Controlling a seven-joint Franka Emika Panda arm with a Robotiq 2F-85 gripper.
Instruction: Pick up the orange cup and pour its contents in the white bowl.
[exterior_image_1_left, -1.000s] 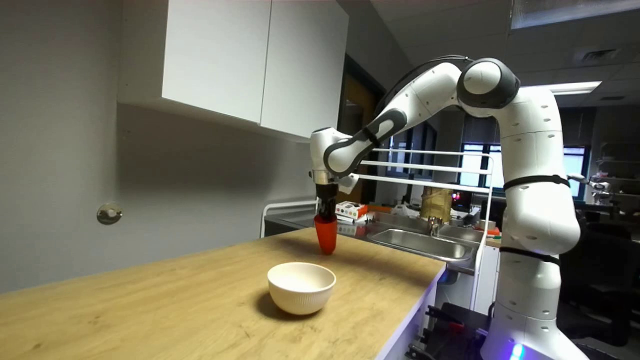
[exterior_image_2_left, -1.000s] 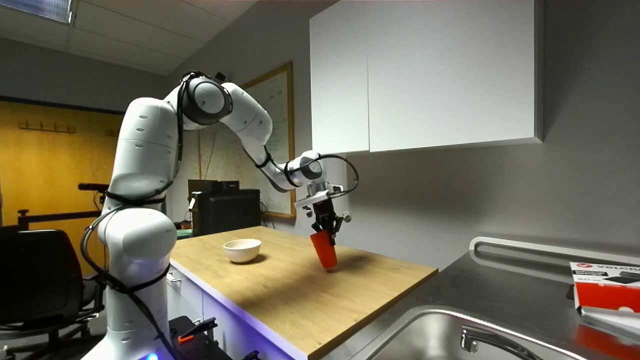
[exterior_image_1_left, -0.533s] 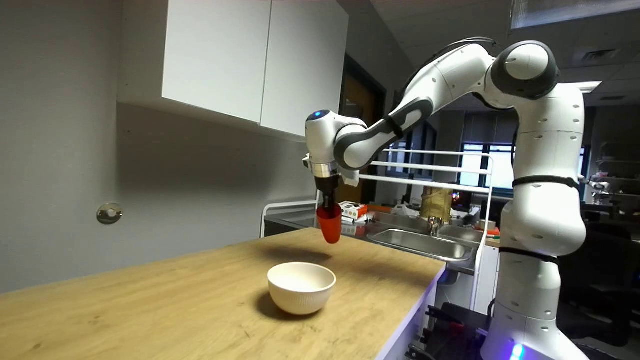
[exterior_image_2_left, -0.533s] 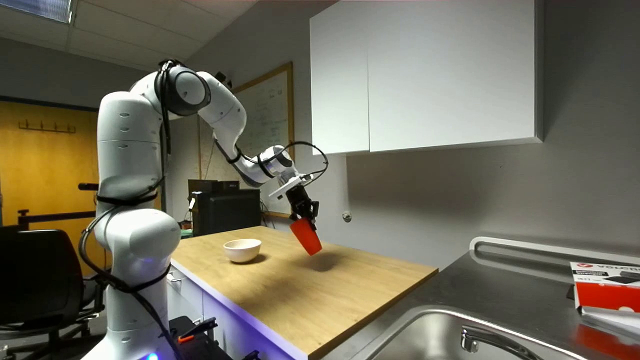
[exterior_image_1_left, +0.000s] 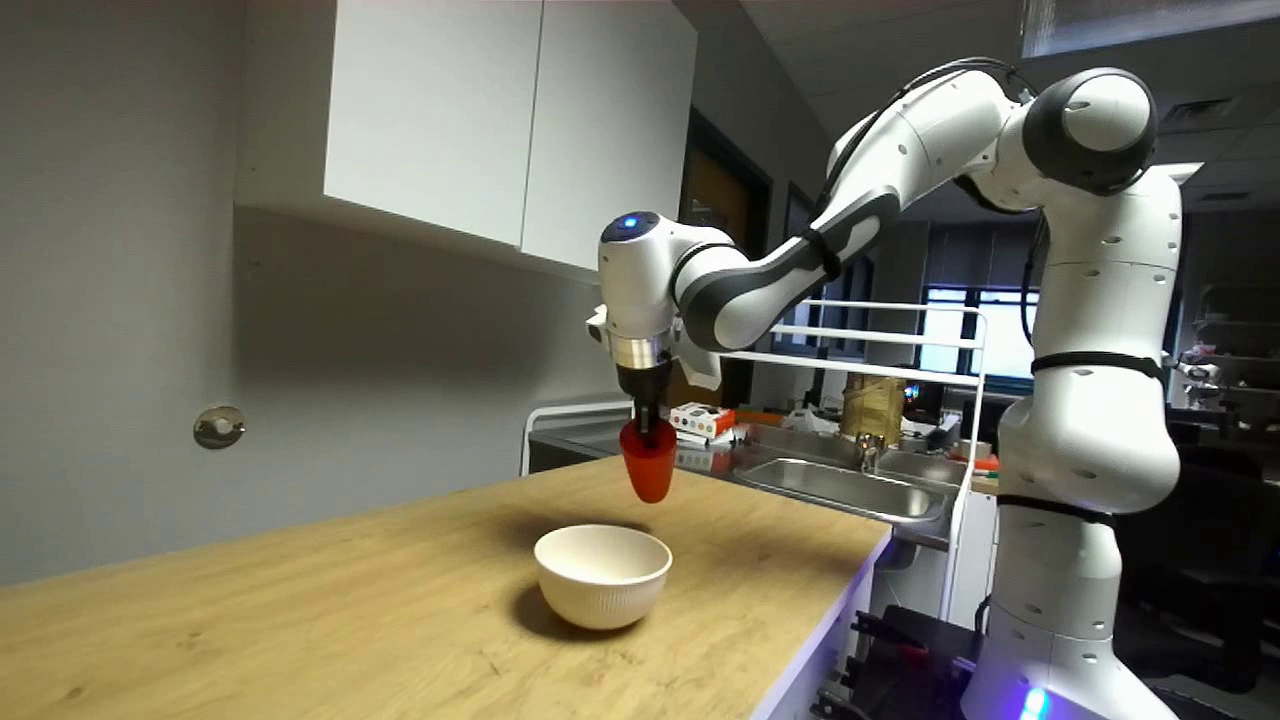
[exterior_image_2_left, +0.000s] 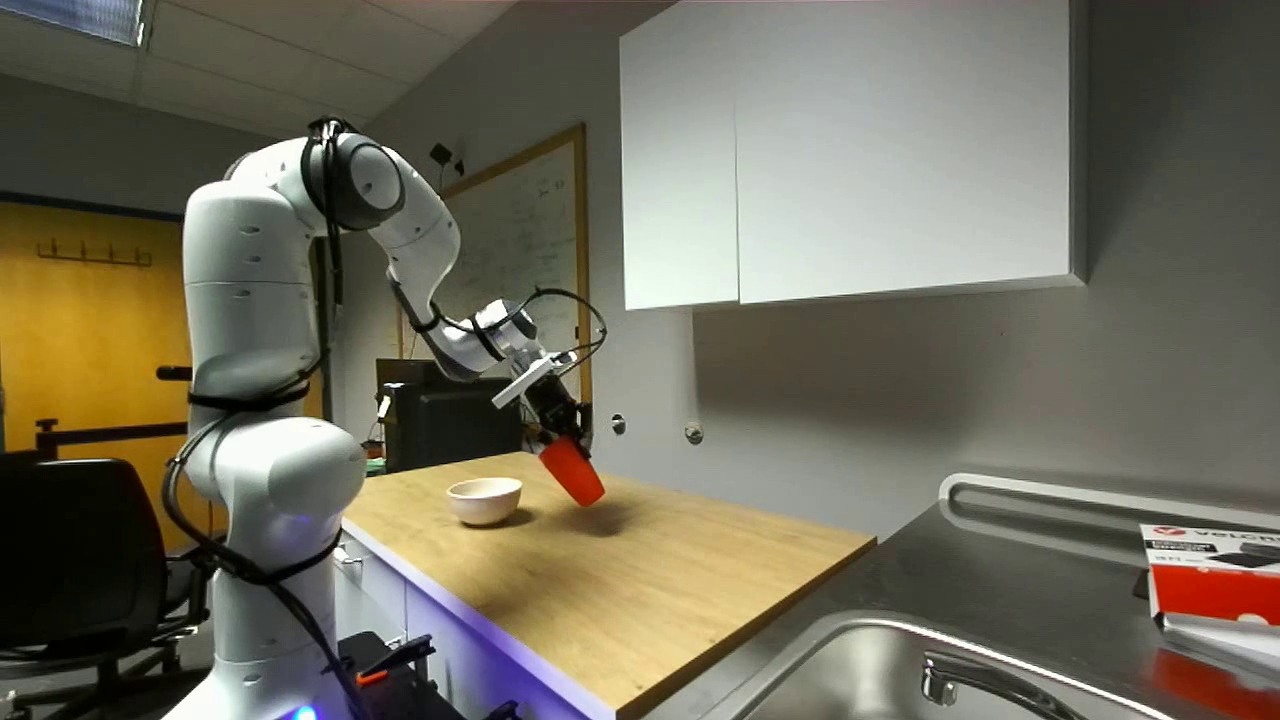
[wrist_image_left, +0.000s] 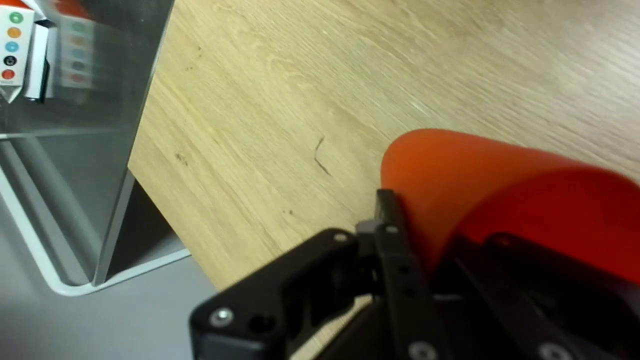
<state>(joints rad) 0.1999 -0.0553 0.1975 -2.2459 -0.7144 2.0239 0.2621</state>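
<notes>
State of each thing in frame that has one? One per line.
orange cup: held in air, tilted, contents not visible
gripper: shut on cup wall
white bowl: upright, no contents showing
wall cabinet doors: closed
sink faucet: no water seen running
arm base light: lit blue

White cupboards (exterior_image_1_left: 430, 110) hang on a grey wall (exterior_image_1_left: 120, 300) (shadow (exterior_image_1_left: 385, 320) pooled beneath). Windows (exterior_image_1_left: 1003, 335) glow beyond the steel sink (exterior_image_1_left: 835, 487). Elsewhere hangs a wood-framed whiteboard (exterior_image_2_left: 522, 230).
</notes>
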